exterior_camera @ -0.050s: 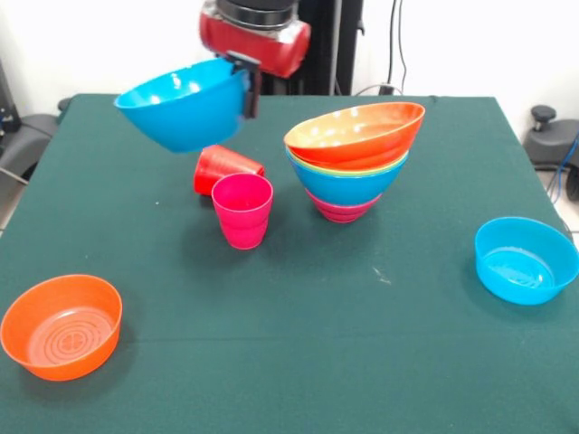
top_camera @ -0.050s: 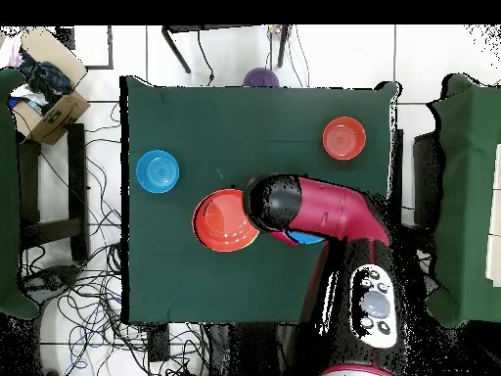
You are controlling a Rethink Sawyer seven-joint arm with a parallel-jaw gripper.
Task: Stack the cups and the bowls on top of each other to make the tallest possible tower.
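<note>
One blue bowl (exterior_camera @ -0.050s: pixel 184 104) tilted, rim in claw (exterior_camera @ -0.050s: pixel 248 90)

— Front view, placement? 
— I log it low across the green table (exterior_camera @ -0.050s: pixel 380 362), facing the arm (exterior_camera @ -0.050s: pixel 258 36), close in.

— Overhead view? 
— Straight down, farther off, whole table (top_camera @ -0.050s: pixel 176 284) plus surrounding floor; both share the tabletop.
</note>
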